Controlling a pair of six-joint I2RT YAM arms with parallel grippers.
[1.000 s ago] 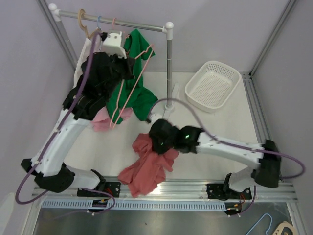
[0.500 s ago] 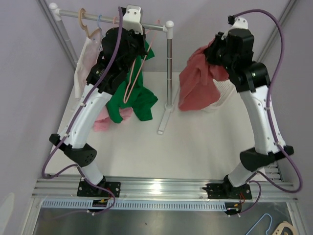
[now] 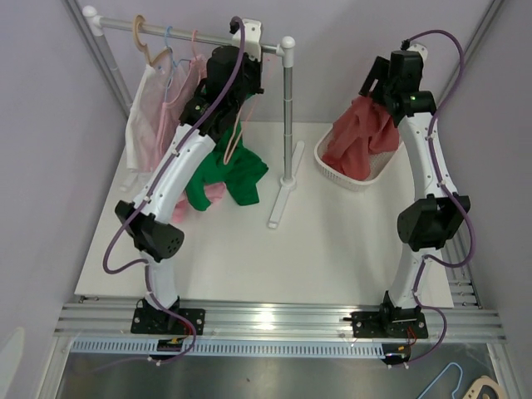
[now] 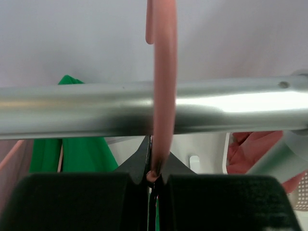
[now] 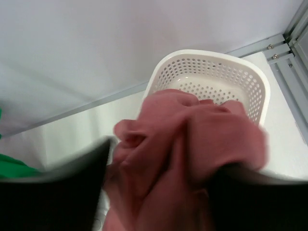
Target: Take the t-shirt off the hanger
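Both arms reach far. My left gripper (image 4: 154,176) is clamped tight on the pink hanger (image 4: 164,96), hooked over the rail (image 4: 72,113) far left. On my right gripper (image 5: 160,163) the jaws stand apart around the red t-shirt (image 3: 357,137), which drapes into the white basket (image 3: 330,169) far right.

White desk (image 3: 332,258) enclosed by pale lilac walls (image 3: 41,150), corners framed by aluminium posts (image 3: 470,62), near edge bounded by metal rail (image 3: 283,316).
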